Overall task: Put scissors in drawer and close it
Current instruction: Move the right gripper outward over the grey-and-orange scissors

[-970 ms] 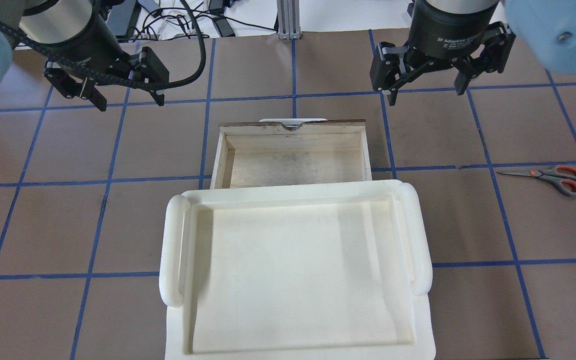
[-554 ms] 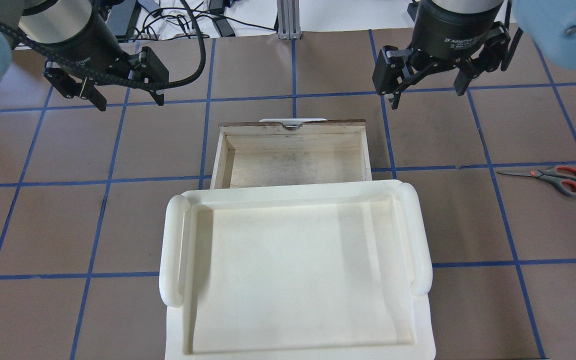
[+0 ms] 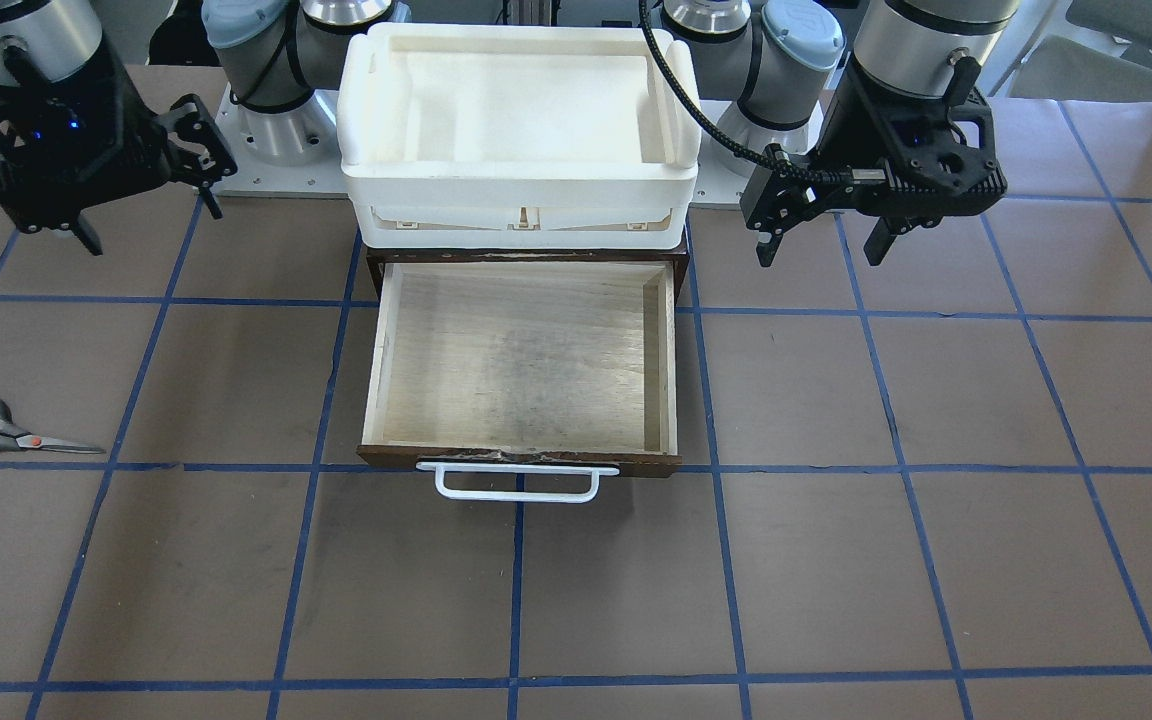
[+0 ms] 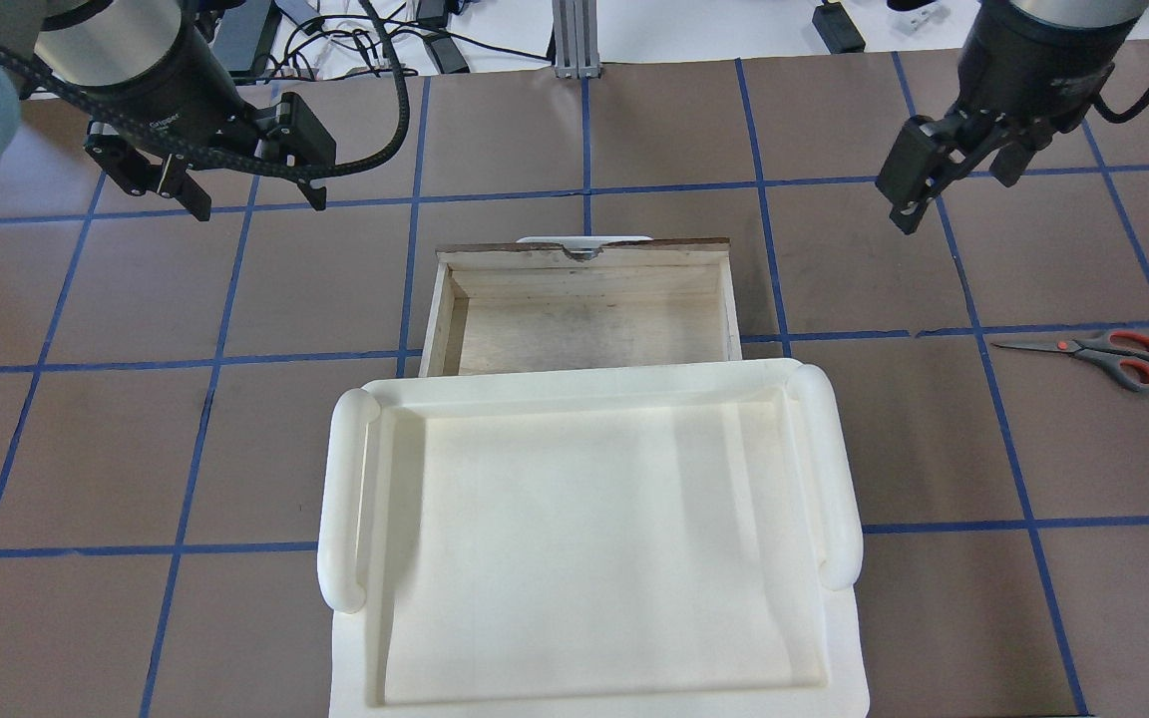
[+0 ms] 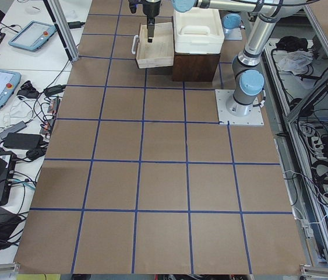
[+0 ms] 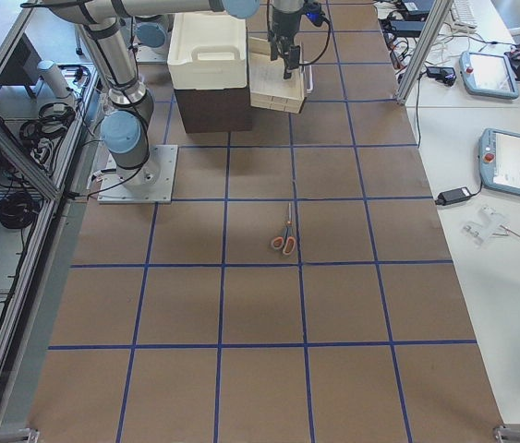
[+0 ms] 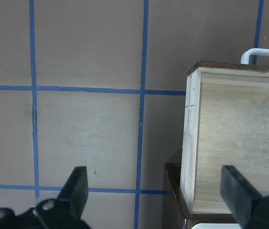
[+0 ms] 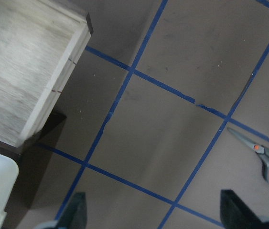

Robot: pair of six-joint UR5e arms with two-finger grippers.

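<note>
Scissors [image 4: 1083, 354]: are lying flat on the bench [image 4: 136, 449] on the robot's right side, well apart from the drawer [image 3: 516, 360]. The blades are pointing toward the drawer and the orange-lined handles are facing away from it.
Drawer: is standing pulled out toward the operators' side, with its light plywood floor showing. The white wire handle [image 3: 516, 482] is projecting from the dark brown front.
Cabinet [image 6: 209, 109]: is housing the rear of the drawer and carrying the white tray [image 4: 584, 384] on top.
Left arm [image 4: 126, 50]: is hovering above the bench on the drawer's left, near its front corner.
Left jaws: are standing wide open. In the left wrist view bare bench and the drawer's side wall are showing between the fingers.
Right arm [image 4: 1043, 50]: is hovering above the bench, to the right of the drawer's front and closer to the robot than the scissors.
Right jaws: are standing wide open, apart from the scissors. In the right wrist view the scissors are showing at the right edge, beyond the fingers.
</note>
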